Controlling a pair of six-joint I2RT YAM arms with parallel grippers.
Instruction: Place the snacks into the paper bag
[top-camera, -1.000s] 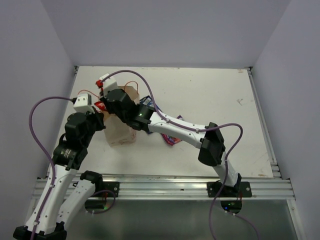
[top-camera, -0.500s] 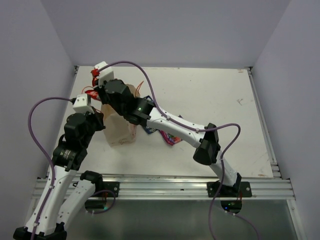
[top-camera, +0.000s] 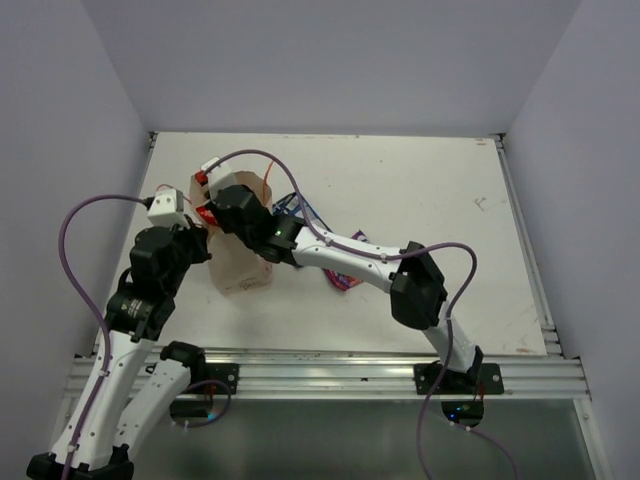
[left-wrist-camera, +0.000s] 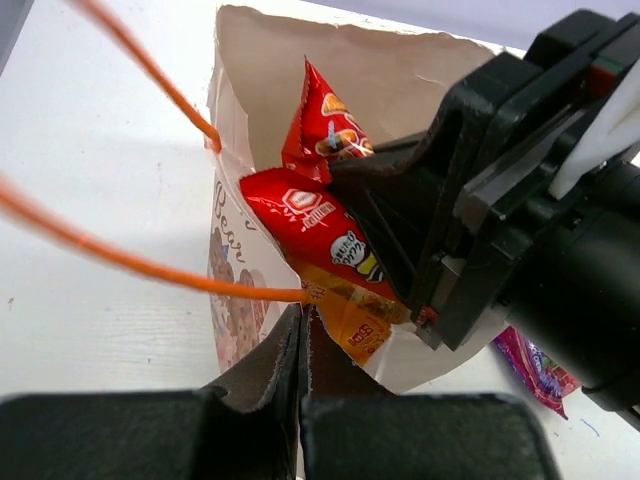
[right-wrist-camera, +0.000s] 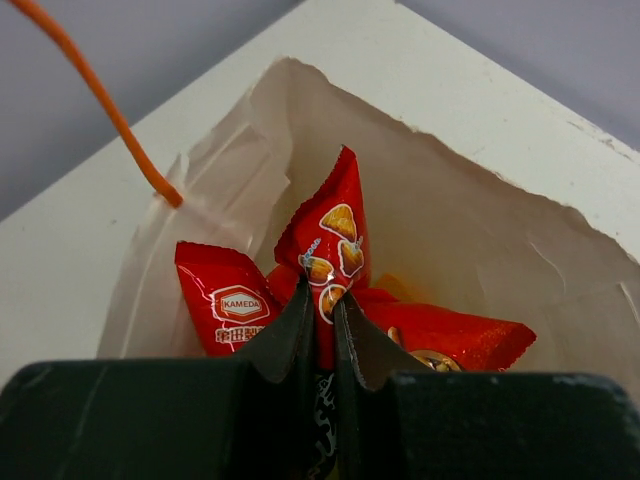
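The red packet (right-wrist-camera: 333, 235) sits inside the mouth of the paper bag (top-camera: 240, 272), its upper end poking up about level with the torn rim. More red foil bulges to either side of it, and I cannot tell whether that is the same packet folded or another one. The right gripper (right-wrist-camera: 321, 300) pinches the packet tightly along its middle ridge, reaching in over the bag's opening. Something orange-yellow (left-wrist-camera: 356, 322) lies lower against the near wall, probably a packet already dropped. The bag stands upright toward the left edge of the tabletop (top-camera: 430, 190), about midway between the near and far edges. The left gripper (left-wrist-camera: 303, 335) is pressed together on the near rim, right where one orange string handle (left-wrist-camera: 150, 68) is fastened, and that holds the mouth spread. A purple-pink packet (top-camera: 342, 281) lies on the tabletop by the right arm, well outside the bag, so the task looks only partly done. The step in hand is the release, and doing it well likely means sinking the packet further so its top is clearly below the rim before the jaws part. Otherwise the glossy foil could perch on the edge or spring back out. The left pinch should stay firm and steady, so the light bag neither tips nor folds shut. The right arm had best lift out straight, clear of the paper wall and the loose handle loops.
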